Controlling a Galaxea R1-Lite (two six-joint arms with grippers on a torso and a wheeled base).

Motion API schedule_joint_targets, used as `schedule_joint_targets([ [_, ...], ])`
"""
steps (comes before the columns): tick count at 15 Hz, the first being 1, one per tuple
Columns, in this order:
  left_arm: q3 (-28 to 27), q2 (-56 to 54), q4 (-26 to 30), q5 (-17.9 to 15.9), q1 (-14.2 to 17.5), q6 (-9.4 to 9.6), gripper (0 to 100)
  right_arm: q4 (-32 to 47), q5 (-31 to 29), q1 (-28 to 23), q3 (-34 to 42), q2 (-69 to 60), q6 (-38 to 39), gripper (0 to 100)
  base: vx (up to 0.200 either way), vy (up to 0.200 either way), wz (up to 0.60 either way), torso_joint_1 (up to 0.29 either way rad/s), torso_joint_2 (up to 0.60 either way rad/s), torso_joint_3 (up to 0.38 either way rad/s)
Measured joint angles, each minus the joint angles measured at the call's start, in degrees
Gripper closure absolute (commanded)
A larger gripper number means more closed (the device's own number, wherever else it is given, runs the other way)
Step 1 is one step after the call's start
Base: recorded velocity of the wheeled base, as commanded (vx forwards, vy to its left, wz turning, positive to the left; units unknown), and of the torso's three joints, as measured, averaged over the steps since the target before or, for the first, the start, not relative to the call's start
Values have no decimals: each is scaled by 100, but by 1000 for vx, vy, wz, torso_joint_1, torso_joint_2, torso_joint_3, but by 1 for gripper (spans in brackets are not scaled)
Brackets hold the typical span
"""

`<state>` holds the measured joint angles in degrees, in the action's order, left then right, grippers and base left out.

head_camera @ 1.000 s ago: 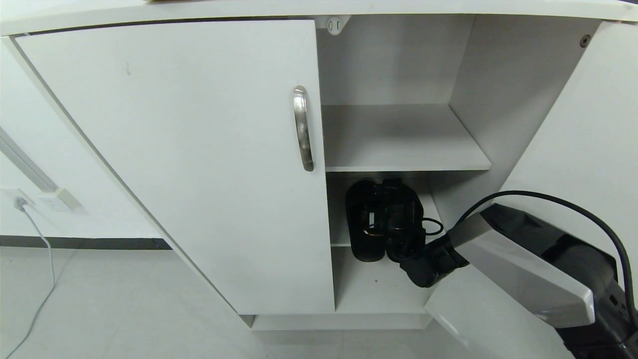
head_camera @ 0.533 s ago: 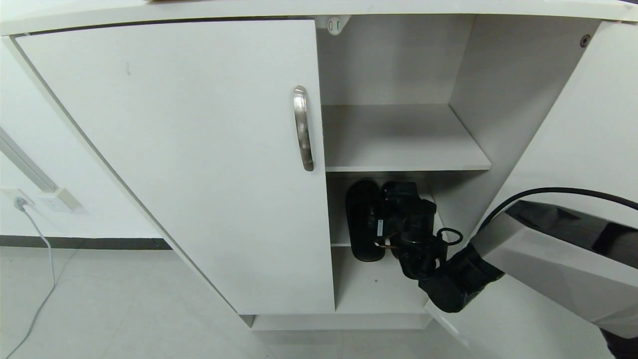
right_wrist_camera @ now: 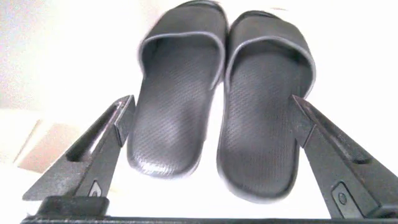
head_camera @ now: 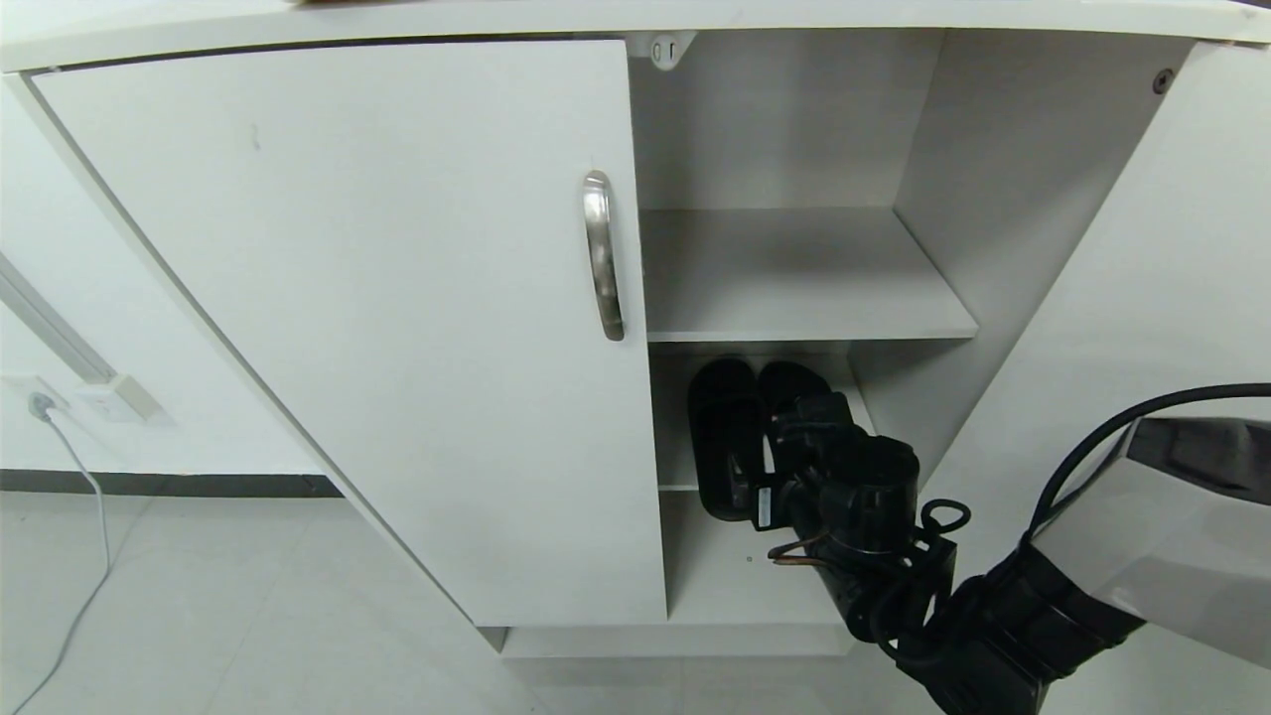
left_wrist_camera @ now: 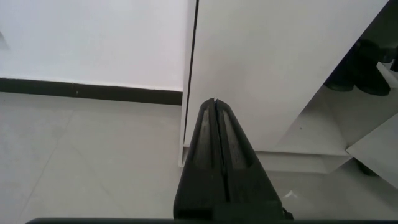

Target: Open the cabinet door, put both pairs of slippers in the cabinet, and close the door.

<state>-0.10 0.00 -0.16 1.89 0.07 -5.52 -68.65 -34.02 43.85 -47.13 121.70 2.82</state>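
A pair of black slippers (head_camera: 725, 437) (right_wrist_camera: 217, 112) lies side by side on the lower shelf inside the white cabinet (head_camera: 794, 268). The cabinet's right door (head_camera: 1142, 278) stands open, and its left door (head_camera: 348, 298) with the metal handle (head_camera: 601, 253) is closed. My right gripper (head_camera: 799, 422) (right_wrist_camera: 212, 102) is open just in front of the slippers' heels, one finger on each side and nothing held. My left gripper (left_wrist_camera: 214, 106) is shut and empty, low over the floor before the closed left door.
The upper shelf is bare. The bottom panel (head_camera: 735, 576) lies below the slippers. A wall socket with a cable (head_camera: 40, 407) is at the far left, running down to the tiled floor (head_camera: 248, 616).
My right arm has drawn back out of the cabinet toward me, leaving the slippers on the lower shelf. The left arm has not moved.
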Motion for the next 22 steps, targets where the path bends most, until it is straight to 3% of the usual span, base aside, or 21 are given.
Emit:
schedule_joint_targets([
  [10, 0, 0, 0, -15, 0, 6, 100, -66, -11, 44, 63, -41, -11, 0, -180, 0, 0, 1, 2, 3],
  [22, 0, 0, 0, -22, 0, 20, 100, -172, -7, 63, 129, -41, -9, 0, 0, 0, 0, 0, 0, 0],
])
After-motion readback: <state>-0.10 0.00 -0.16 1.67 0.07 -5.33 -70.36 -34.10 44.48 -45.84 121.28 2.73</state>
